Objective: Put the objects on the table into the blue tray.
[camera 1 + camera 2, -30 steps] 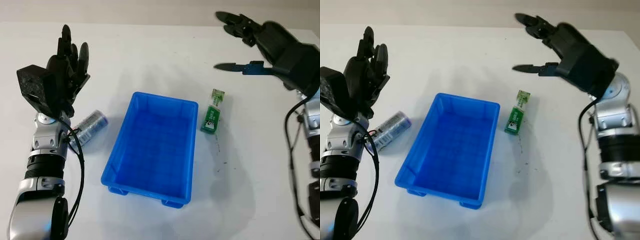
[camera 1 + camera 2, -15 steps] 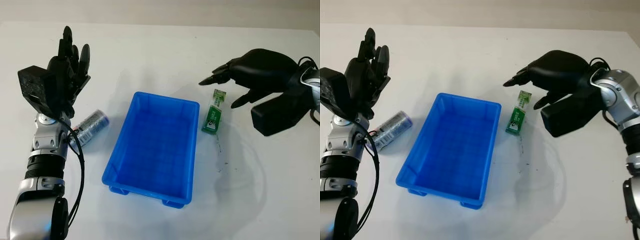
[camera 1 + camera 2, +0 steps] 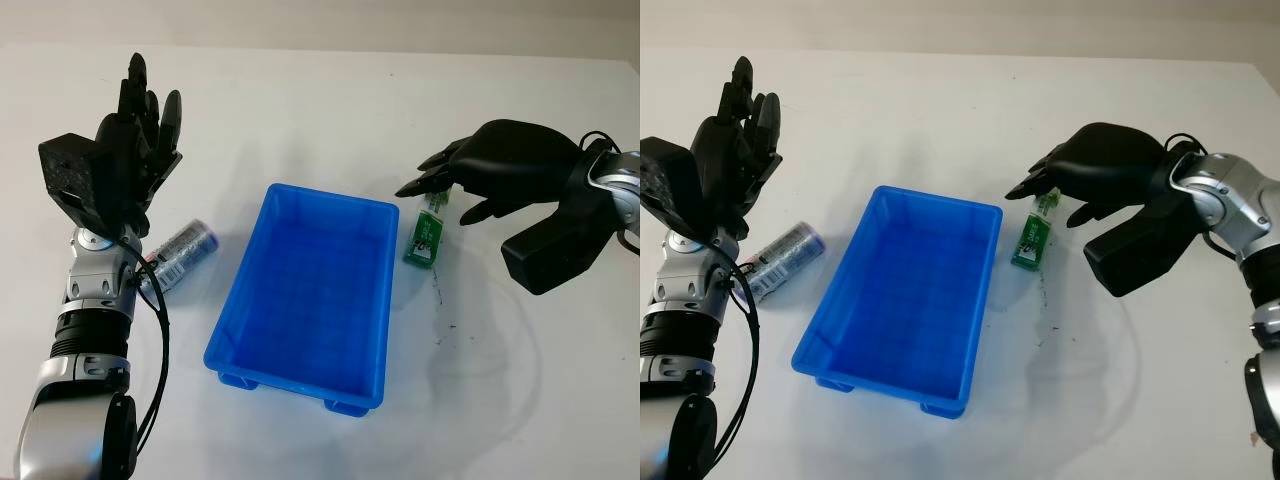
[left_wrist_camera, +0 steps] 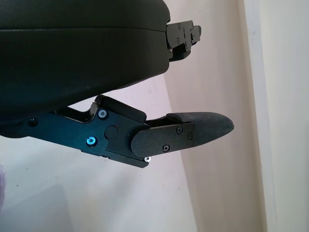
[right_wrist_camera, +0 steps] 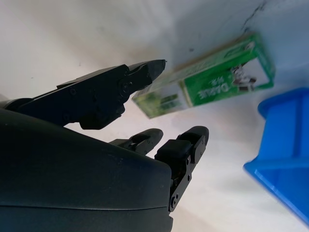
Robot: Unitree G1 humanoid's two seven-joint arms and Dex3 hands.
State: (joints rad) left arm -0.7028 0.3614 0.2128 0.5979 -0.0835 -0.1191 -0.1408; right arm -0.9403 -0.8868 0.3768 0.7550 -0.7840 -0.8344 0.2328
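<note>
An empty blue tray (image 3: 330, 196) sits mid-table. Just to its right lies a small green toothpaste box (image 3: 423, 238), lengthwise along the tray's side. My right hand (image 3: 432, 200) hovers open over the box's far end. In the right wrist view the thumb (image 5: 120, 87) and the other fingers (image 5: 186, 140) stand on either side of the box's (image 5: 217, 79) pale end without closing on it, and the tray corner (image 5: 285, 164) is close by. A silver and purple can (image 3: 180, 253) lies on its side left of the tray. My left hand (image 3: 128, 140) is open, raised upright above the can.
The table top (image 3: 300, 100) is white, with thin dark scuff marks (image 3: 440, 310) just nearer than the box. The right forearm (image 3: 560, 235) stretches over the table's right side. A black cable (image 3: 160, 330) loops along my left arm.
My right hand swung down from high at the far right to over the green box, then lowered slightly onto its far end. Left hand, can, tray and box stayed put.
</note>
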